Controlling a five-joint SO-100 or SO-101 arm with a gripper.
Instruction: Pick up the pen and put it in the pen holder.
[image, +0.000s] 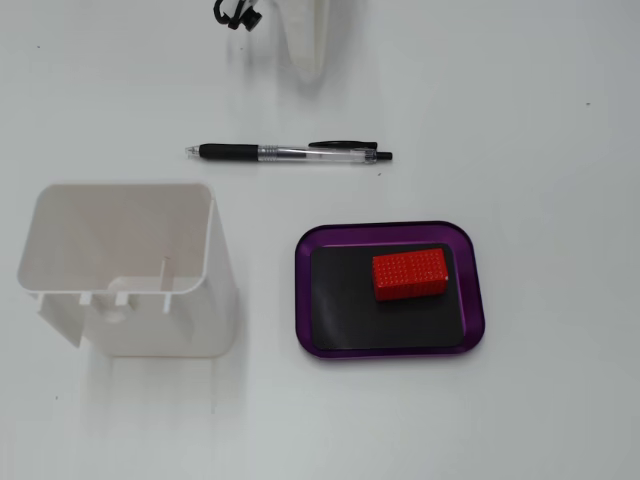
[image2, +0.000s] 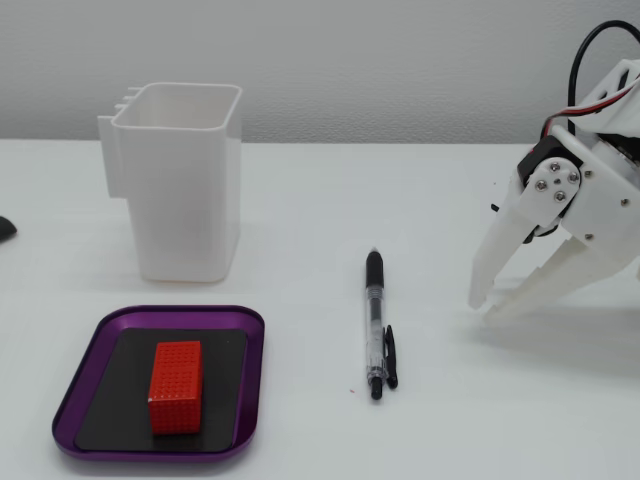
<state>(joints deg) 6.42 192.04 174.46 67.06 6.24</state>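
Approach step: pen not yet grasped

The tool hangs empty, jaws nearly closed, beside the pen lying flat on the bench; next it must straddle the barrel and close, then carry it to the white pen holder

Arm cut off at right edge.

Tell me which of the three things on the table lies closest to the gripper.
The pen. In a fixed view it lies flat just left of the gripper, while the white pen holder and the purple tray with its red block sit farther left.
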